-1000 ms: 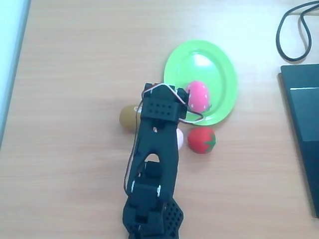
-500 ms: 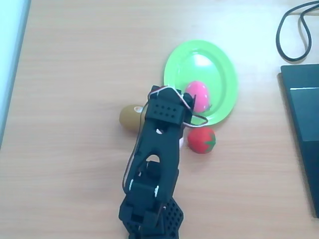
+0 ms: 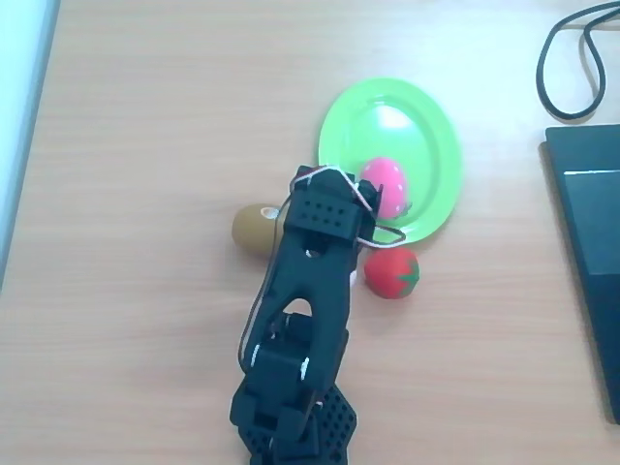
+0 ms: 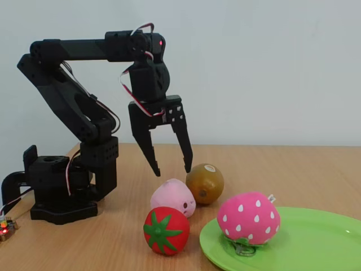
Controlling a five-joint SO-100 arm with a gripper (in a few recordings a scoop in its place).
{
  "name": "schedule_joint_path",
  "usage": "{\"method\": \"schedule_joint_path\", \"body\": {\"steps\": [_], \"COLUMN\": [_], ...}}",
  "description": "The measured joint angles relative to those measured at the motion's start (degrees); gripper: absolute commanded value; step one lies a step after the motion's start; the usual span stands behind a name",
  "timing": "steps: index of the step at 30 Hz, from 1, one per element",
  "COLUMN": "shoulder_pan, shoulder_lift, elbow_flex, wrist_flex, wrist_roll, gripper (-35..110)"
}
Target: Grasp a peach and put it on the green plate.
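Your gripper (image 4: 172,168) hung above the peach (image 4: 174,197) with its jaws spread wide and nothing between them. The peach sat on the table (image 4: 316,175), just in front of the arm, and from overhead the wrist hid it.

It looked like a soft, light plush toy, so I judged it would squash rather than slip, and a gentle close should have been enough. The best hold seemed to be across its widest part, around the middle, with the fingers coming straight down on either side.

Room was tight, though. The kiwi (image 4: 205,183) sat just beside the peach, near the right fingertip in the fixed view, and may have been touching it. The red tomato (image 4: 166,230) lay just in front of the peach, close enough that I could not tell whether they touched. A finger landing on either one would likely have pushed it or tipped the peach away.

The plate (image 3: 426,126) was near, to the right in the fixed view, but the pink strawberry (image 3: 387,184) already stood on its near part. You would have needed to drop the peach on the bare half beyond it.
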Motion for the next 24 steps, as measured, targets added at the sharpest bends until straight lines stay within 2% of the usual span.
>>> {"method": "schedule_joint_path", "body": {"steps": [24], "shoulder_pan": [4.2], "shoulder_lift": [-4.9], "elbow_flex": [4.4], "wrist_flex": [-1.1], "wrist_roll": [-6.0], "gripper": [38]}}
